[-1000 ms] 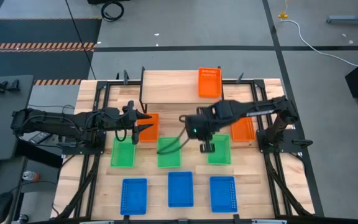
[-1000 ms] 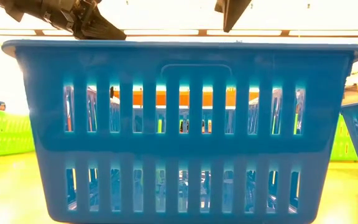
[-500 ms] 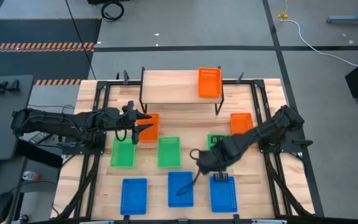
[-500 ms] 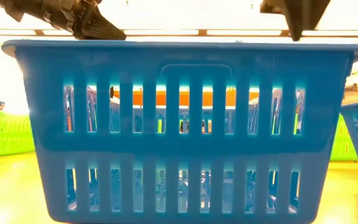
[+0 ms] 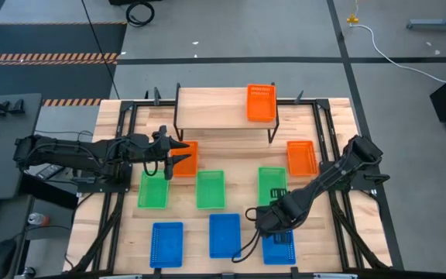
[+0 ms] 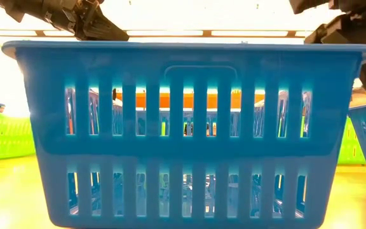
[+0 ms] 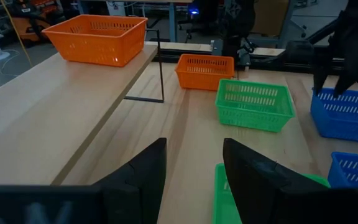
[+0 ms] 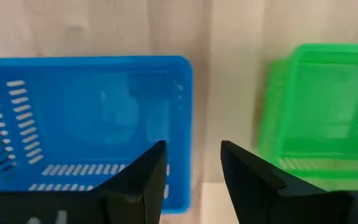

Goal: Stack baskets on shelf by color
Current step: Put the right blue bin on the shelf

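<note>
The shelf (image 5: 215,107) carries one orange basket (image 5: 260,102) at its right end. Two more orange baskets (image 5: 187,159) (image 5: 301,157) sit on the tabletop, with three green baskets (image 5: 210,189) in a middle row and three blue baskets (image 5: 224,235) in the near row. My right gripper (image 8: 193,174) is open and points down over the far end of the right blue basket (image 8: 86,124), beside the right green basket (image 8: 322,106). My left gripper (image 7: 194,168) is open and hovers level by the left orange basket.
The shelf's thin black legs (image 7: 161,68) stand between the baskets and the far edge. Black frame rails (image 5: 122,155) run along both sides of the tabletop. The middle blue basket (image 6: 183,127) fills the low view. Bare wood shows between the basket rows.
My right gripper has swung from above the right green basket toward the table's near edge and now stands over the far end of the right blue basket. The left arm has kept still. No basket has moved.
</note>
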Available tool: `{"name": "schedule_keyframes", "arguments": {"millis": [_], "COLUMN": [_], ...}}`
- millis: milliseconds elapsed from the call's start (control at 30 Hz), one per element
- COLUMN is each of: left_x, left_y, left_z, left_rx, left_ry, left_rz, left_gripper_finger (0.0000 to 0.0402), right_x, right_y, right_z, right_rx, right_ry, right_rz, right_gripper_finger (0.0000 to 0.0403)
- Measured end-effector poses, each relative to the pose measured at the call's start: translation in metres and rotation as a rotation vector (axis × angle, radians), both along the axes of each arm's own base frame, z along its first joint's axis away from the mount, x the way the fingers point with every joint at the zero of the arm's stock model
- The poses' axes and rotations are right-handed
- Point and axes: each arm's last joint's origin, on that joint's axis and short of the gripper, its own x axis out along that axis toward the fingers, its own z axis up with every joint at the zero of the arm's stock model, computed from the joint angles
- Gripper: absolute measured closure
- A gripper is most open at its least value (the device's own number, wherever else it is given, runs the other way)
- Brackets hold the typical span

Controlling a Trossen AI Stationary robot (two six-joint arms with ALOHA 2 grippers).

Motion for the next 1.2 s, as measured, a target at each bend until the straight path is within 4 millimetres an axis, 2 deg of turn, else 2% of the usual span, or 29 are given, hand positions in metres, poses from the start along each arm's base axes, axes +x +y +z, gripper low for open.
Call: {"name": "schedule_keyframes", "arguments": {"millis": [200,433,700,800,900,1000,1200], "left_x": [0.000,0.000,0.000,0.000,0.000,0.000,0.001], "left_y": [0.000,0.000,-0.001,-0.001,-0.001,0.000,0.000], "left_z": [0.000,0.000,0.000,0.000,0.000,0.001,0.005], "left_rx": [0.000,-0.001,-0.007,-0.003,0.003,0.020,0.103], "left_ry": [0.001,0.001,0.000,0.000,0.002,-0.007,-0.031], "left_rz": [0.000,-0.003,-0.013,-0.014,-0.016,-0.015,-0.025], "left_gripper_finger": [0.0235,0.0235,0.0235,0.0235,0.0235,0.0235,0.0235], "right_x": [-0.005,-0.015,-0.034,-0.045,-0.053,-0.053,-0.036], "right_y": [0.004,0.027,0.055,0.063,0.066,0.069,0.085], "right_z": [-0.004,-0.003,-0.003,-0.003,-0.003,-0.003,0.003], "right_rx": [0.032,0.040,0.117,0.110,0.083,0.108,0.281], "right_ry": [0.032,-0.025,-0.006,0.022,0.058,0.050,-0.139], "right_rz": [-0.062,-0.055,-0.114,-0.195,-0.349,-0.411,-0.284], "right_gripper_finger": [0.0245,0.0245,0.0245,0.0245,0.0245,0.0245,0.0245]}}
